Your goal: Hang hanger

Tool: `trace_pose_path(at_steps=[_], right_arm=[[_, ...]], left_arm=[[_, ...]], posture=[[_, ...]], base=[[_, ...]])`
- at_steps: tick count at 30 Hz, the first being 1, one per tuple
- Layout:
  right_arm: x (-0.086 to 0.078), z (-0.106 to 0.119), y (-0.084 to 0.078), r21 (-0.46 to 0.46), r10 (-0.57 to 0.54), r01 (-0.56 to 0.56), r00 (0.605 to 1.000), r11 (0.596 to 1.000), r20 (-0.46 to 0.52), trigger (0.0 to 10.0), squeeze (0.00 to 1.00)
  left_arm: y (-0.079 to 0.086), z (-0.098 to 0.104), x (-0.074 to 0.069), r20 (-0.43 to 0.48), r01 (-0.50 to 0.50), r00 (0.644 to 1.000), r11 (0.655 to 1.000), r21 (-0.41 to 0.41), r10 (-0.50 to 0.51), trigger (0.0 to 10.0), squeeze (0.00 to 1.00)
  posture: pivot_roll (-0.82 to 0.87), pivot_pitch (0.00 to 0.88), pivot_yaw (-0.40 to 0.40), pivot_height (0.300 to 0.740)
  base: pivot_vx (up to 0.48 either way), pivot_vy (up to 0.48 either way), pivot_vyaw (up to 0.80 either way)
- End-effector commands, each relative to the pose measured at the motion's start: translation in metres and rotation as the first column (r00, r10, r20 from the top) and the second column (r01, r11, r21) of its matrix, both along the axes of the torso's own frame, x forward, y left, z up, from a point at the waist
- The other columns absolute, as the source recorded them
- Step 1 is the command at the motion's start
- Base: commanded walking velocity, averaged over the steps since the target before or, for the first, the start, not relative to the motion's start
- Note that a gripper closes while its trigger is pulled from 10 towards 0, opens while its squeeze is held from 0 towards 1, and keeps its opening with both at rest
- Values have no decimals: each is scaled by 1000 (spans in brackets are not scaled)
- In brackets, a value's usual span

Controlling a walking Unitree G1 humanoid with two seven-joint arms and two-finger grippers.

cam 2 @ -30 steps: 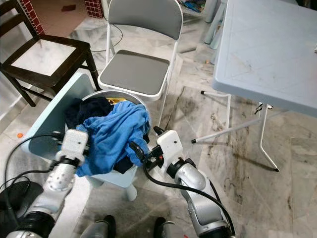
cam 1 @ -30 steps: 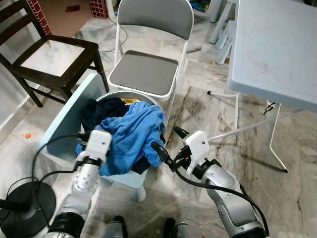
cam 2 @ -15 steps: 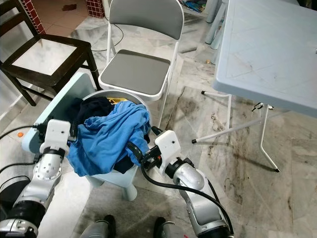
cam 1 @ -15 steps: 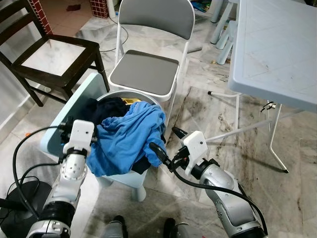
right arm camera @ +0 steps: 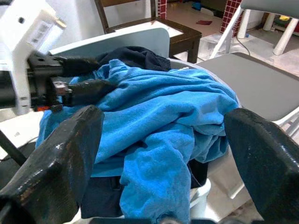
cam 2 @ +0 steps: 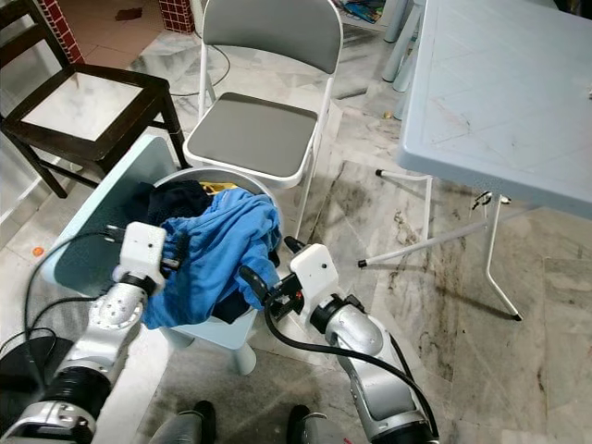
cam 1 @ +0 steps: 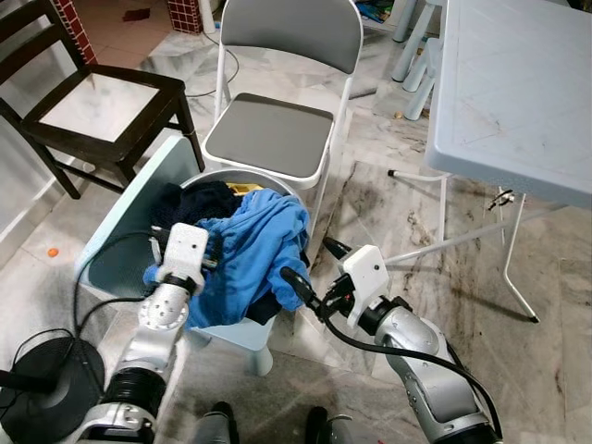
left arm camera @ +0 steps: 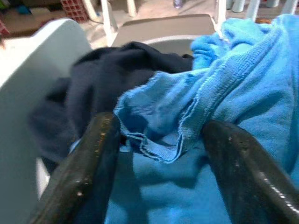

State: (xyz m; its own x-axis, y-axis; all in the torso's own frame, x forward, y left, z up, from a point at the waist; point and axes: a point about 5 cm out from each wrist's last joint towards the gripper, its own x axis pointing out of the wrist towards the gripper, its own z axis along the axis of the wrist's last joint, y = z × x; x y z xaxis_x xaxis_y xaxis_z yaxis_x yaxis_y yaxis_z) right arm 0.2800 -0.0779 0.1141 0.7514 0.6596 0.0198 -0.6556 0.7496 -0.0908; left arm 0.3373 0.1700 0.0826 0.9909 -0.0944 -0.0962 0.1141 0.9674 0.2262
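Laundry-sorting stage, by the look of it: left gripper (cam 1: 215,252) spread open against blue garment (cam 1: 254,245) heaped in basket (cam 2: 227,330), right gripper (cam 1: 305,268) spread open beside the pile. Hanger itself not discernible anywhere. Next: probably closing on the cloth edge, lifting clear of dark clothes (left arm camera: 93,79) beneath.

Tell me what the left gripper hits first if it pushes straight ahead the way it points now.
Most likely the blue cloth: the open left gripper has a folded edge of it lying between its fingers, just ahead. The dark garment sits further back and to one side, so it would come second, though depth is hard to judge.
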Motion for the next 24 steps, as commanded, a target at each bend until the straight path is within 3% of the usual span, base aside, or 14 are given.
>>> trace_pose_path(at_steps=[1,13,24], right_arm=[[-3,-1,2,-7,14,-14,1000,1000,3,10000,0],[-4,-2,2,-8,4,-4,1000,1000,5,10000,0],[-3,-1,1,-16,1,-1,1000,1000,9,10000,0]], left_arm=[[-4,-6,1,-49,14,999,1000,-10,-14,0,0],[-8,-6,5,-70,49,996,999,21,-47,0,0],[-35,-15,0,-107,209,974,974,82,-200,0,0]], posture=[[120,246,-86,740],[109,248,-79,740],[106,246,-82,740]], base=[[0,0,0],[0,0,0],[0,0,0]])
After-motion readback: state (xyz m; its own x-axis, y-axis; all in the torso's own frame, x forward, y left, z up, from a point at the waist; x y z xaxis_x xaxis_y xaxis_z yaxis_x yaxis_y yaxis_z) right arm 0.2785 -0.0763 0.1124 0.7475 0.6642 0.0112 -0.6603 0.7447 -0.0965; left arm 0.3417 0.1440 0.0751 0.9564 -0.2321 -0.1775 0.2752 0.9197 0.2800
